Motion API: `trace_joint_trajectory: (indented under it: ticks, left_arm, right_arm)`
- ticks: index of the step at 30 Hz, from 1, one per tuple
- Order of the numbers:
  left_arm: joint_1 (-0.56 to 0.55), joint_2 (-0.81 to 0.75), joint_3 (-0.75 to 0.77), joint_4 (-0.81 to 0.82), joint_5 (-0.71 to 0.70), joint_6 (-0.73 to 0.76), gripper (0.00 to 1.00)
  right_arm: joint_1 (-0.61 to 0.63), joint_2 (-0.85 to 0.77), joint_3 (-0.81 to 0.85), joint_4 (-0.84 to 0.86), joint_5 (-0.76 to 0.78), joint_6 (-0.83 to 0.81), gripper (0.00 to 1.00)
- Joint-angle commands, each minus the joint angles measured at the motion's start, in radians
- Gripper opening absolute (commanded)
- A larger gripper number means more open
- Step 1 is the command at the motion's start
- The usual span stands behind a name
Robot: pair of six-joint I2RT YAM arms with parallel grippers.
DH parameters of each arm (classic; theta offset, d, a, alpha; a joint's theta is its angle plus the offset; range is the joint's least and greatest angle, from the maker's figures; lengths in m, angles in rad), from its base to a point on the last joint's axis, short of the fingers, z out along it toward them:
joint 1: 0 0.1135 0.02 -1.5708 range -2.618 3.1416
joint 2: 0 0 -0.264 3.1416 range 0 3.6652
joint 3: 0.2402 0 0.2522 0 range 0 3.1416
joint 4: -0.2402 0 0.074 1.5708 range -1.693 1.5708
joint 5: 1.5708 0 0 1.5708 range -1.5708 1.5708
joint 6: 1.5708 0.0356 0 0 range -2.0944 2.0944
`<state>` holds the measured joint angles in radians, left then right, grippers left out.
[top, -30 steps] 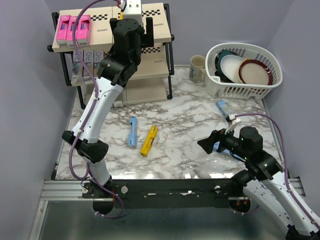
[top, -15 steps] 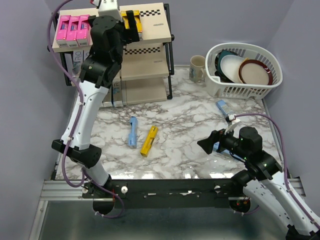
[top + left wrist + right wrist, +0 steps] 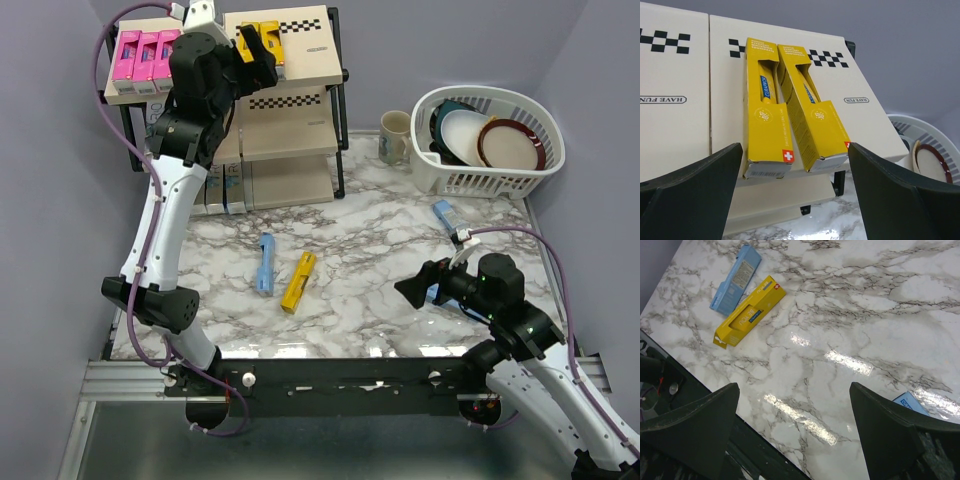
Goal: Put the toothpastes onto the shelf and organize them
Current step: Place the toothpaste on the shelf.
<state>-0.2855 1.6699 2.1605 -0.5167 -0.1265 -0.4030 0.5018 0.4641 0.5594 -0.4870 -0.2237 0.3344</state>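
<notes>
My L jaws open just by yellow pair (image 3: 812, 117) on shelf (image 3: 310, 45) top, R jaws open too; I'd back out straight, no nudge.

two yellow toothpastes (image 3: 766, 107) (image 3: 812, 112) are lying side by side in the centre of the frame on the shelf's (image 3: 725, 90) beige top board, their near ends reaching its front edge. the left gripper (image 3: 795, 150) is framing them, its dark fingers (image 3: 695, 190) standing wide apart in the lower corners. a white basket (image 3: 900, 122) is showing at the right edge.
</notes>
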Motion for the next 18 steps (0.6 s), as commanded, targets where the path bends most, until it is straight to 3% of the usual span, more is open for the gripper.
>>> trace_joint_trajectory:
  ticks: [1, 18]
  left_arm:
    - [0.011, -0.004, 0.022, 0.01, 0.109, -0.056, 0.99]
    - [0.011, -0.013, 0.024, 0.007, 0.134, -0.043, 0.99]
  right_arm:
    - [-0.003, -0.002, -0.015, 0.021, -0.019, -0.014, 1.0]
    - [-0.003, -0.005, -0.018, 0.021, -0.019, -0.014, 1.0]
